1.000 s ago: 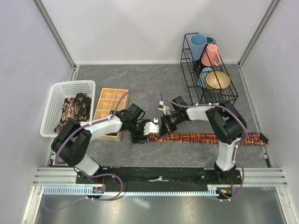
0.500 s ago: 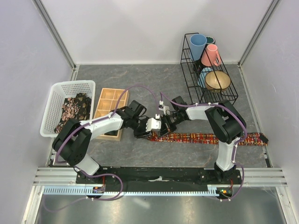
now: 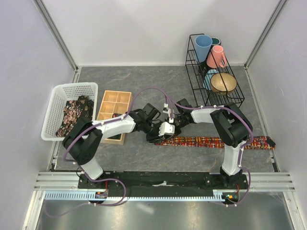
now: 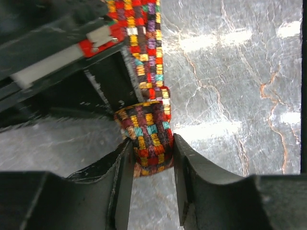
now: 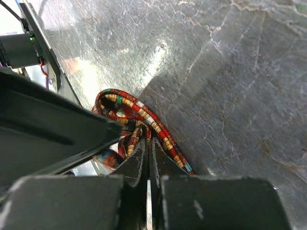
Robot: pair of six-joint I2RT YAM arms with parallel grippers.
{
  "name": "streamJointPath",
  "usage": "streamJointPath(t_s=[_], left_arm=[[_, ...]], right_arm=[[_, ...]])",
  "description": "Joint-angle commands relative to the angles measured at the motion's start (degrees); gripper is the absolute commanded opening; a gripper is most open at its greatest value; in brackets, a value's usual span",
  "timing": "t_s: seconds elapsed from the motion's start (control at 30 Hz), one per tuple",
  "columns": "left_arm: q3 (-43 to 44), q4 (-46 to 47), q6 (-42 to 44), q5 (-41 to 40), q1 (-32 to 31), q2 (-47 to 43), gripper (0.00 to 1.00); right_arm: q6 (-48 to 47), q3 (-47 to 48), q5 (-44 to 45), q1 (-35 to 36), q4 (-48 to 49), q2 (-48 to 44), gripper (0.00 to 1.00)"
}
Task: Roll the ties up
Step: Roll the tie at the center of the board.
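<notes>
A long tie [image 3: 216,141] woven in red, yellow and purple checks lies flat across the table, its left end wound into a small roll [image 4: 146,139]. My left gripper [image 4: 152,153] is closing on that roll, with a finger on either side. My right gripper [image 5: 147,141] is shut, its tips pushed into the coiled fabric [image 5: 129,108] from the other side. From above, the left gripper [image 3: 162,132] and the right gripper [image 3: 170,125] meet over the roll and hide it. More ties [image 3: 74,112], dark with floral print, lie in the white basket [image 3: 57,91].
A wooden tray [image 3: 113,108] with compartments sits beside the basket on the left. A black wire rack [image 3: 213,72] holding cups and a bowl stands at the back right. The tie's far end [image 3: 268,142] reaches the table's right edge.
My left arm has swung right to the tie's rolled end, and its jaws have narrowed onto the roll. The right gripper has stayed shut at the roll.
</notes>
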Motion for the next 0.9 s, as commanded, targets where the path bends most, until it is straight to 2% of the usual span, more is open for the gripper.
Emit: streamJointPath(t_s=[0.0, 0.2, 0.3, 0.33, 0.53, 0.6, 0.73, 0.87], left_arm=[[1.87, 0.88, -1.29, -4.21, -1.43, 1.94, 0.42], [0.91, -1.23, 1.08, -9.94, -1.78, 4.23, 0.40], [-0.33, -1.49, 1.87, -11.00, -1.78, 4.40, 0.39], [-0.50, -1.84, 2.05, -10.91, -1.78, 4.41, 0.39], [-0.42, -1.67, 1.17, -11.52, -1.78, 4.76, 0.38], [-0.33, -1.58, 0.82, -11.70, -1.78, 4.84, 0.38], [-0.33, -1.49, 0.11, -11.61, -1.78, 4.85, 0.37], [-0.24, -1.41, -0.15, -11.61, -1.78, 5.11, 0.37]], right_arm=[[-0.75, 0.53, 3.93, -0.09, 3.10, 0.93, 0.00], [0.92, 0.53, 1.56, -0.18, 4.16, -1.00, 0.02], [1.27, 1.15, 0.85, -0.70, 2.85, -2.50, 0.11], [1.01, 1.93, 0.85, -0.80, 1.97, -3.28, 0.18], [0.04, 3.78, 0.15, -2.03, -3.84, -5.57, 0.34], [-0.05, 4.14, -0.38, -2.46, -5.51, -5.58, 0.36], [-3.02, 4.40, 0.14, -2.64, -9.20, -4.88, 0.47], [-2.43, 3.35, -0.64, -2.82, -9.74, -5.66, 0.49]])
